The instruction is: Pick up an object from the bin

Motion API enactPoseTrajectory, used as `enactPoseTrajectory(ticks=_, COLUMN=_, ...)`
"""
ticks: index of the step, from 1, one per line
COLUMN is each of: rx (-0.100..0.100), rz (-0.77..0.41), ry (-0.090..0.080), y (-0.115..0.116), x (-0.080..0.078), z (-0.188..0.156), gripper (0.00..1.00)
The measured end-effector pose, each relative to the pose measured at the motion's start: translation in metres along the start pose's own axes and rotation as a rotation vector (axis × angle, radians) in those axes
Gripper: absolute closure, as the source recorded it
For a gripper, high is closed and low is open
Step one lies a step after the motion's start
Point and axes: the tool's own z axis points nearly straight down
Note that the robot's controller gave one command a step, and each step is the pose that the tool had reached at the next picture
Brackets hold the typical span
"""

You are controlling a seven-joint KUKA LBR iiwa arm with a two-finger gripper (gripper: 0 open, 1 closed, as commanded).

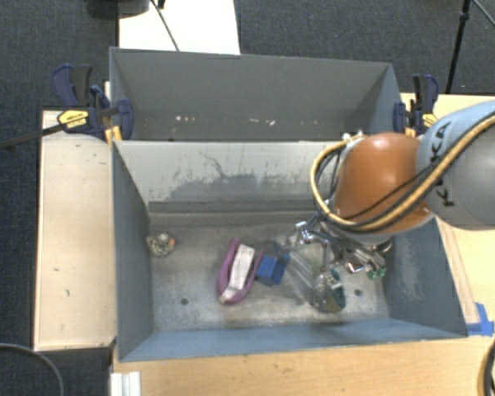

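Gripper [323,272] low, just right of the blue block [270,270], above a clear green-tipped thing [333,299] further right of that block; whether apart or together, cannot tell.

The grey metal bin [132,254] has sloping walls and a flat, scuffed floor. Near the floor's left edge, towards the back, lies a small, pale, shiny crumpled lump [159,243]. Around the middle lies a purple-and-white oblong soft thing [235,272], set at a slant. A small blue block [270,270] is just beside it on the right. Towards the right front corner lies a clear plastic piece with a green bit [330,297].
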Motion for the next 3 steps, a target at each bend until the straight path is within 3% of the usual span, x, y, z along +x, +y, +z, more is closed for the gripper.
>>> enactPoseTrajectory(ticks=1, rx=-0.005, rz=-0.095, ry=-0.008, y=0.073, x=-0.093, z=0.034, gripper=0.0)
enactPoseTrajectory(ticks=2, rx=-0.003, rz=-0.207, ry=-0.011, y=0.047, x=-0.068, z=0.032, gripper=0.0)
enactPoseTrajectory(ticks=3, rx=-0.003, rz=-0.2, ry=-0.019, y=0.047, x=-0.071, z=0.029, gripper=1.0)
